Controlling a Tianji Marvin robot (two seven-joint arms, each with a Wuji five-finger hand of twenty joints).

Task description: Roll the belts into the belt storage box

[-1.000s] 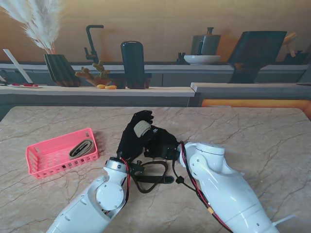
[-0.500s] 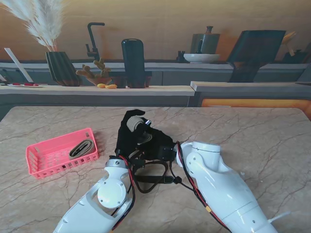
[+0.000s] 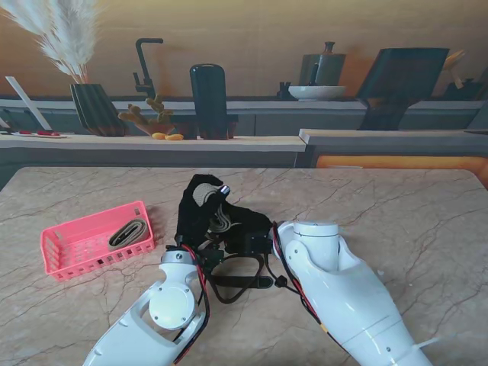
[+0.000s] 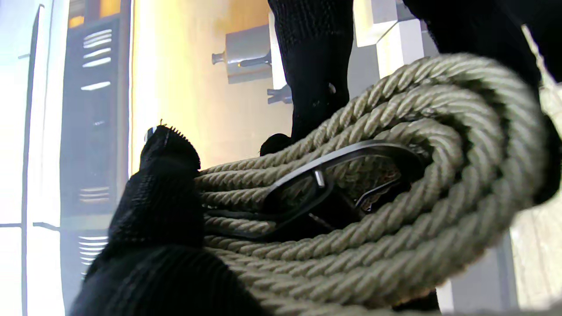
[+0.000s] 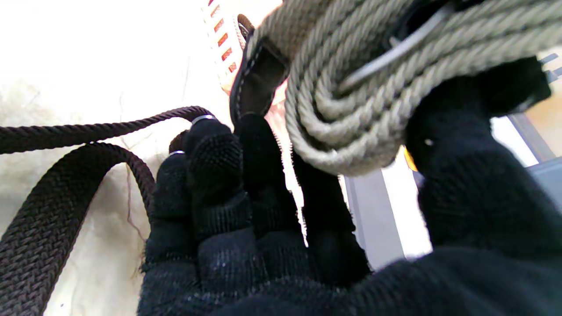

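Three belts show. On the left sits one pink basket (image 3: pixel 70 252), near the table's left edge, and one tan belt (image 3: pixel 126 233) lies rolled inside it toward its right end. Bare marble table (image 3: pixel 396 206) lies between the basket and the hands.

At the middle, both black-gloved hands meet above the table. The left hand (image 3: pixel 195 216) and the right hand (image 3: pixel 248 229) together grasp a second tan belt (image 4: pixel 395 184), wound in a coil of several turns with its dark buckle (image 4: pixel 333 175) in the centre. The left wrist view shows left fingers (image 4: pixel 162 193) pressed on the coil's edge; the right wrist view shows the coil resting against the right thumb side, with the other right fingers (image 5: pixel 215 175) curled beside it.

A third belt, dark brown (image 3: pixel 238 280), lies unrolled in loops on the table nearer to me, between the two white arms.

To the right, the marble runs bare to the far and right edges.
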